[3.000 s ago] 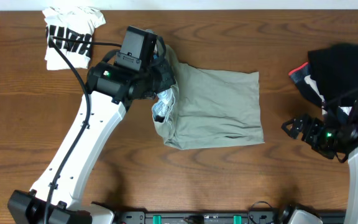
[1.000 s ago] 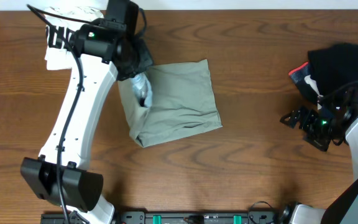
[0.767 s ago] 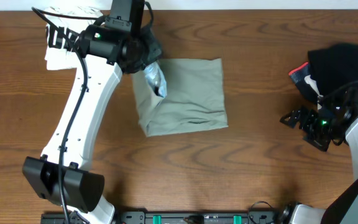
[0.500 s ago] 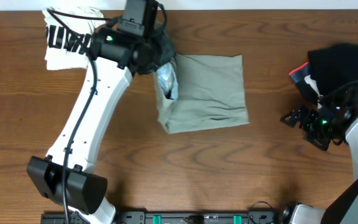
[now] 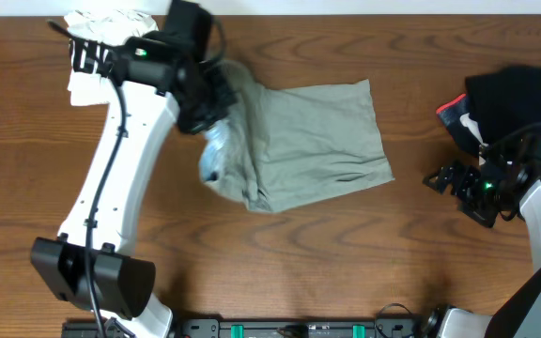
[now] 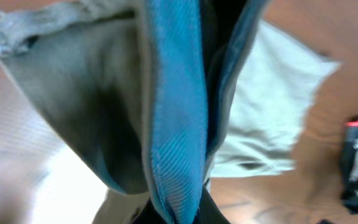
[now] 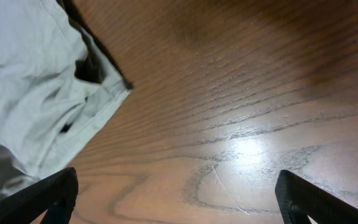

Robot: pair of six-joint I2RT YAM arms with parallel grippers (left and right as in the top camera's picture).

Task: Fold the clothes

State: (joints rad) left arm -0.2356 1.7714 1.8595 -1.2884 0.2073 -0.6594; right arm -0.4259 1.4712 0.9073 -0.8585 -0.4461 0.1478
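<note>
The khaki grey-green shorts (image 5: 313, 141) lie on the wooden table, one end lifted and bunched with the pale lining (image 5: 216, 155) showing. My left gripper (image 5: 207, 101) is shut on that lifted end; in the left wrist view the shorts' fabric (image 6: 73, 93) and a blue band of cloth (image 6: 176, 124) hang between the fingers (image 6: 179, 214). My right gripper (image 5: 449, 183) is open and empty over bare wood at the right; its wrist view shows the shorts' corner (image 7: 36, 93) at the left and both fingertips wide apart (image 7: 176, 199).
A white tee with black print (image 5: 97, 56) lies at the back left, partly under my left arm. A dark pile of black, red and white clothes (image 5: 515, 99) sits at the right edge behind my right arm.
My left gripper dragged the shorts left, then right, and has now swung back left and lifted its end, so the shorts have spread out longer. The right arm has moved lower and a little sideways.
</note>
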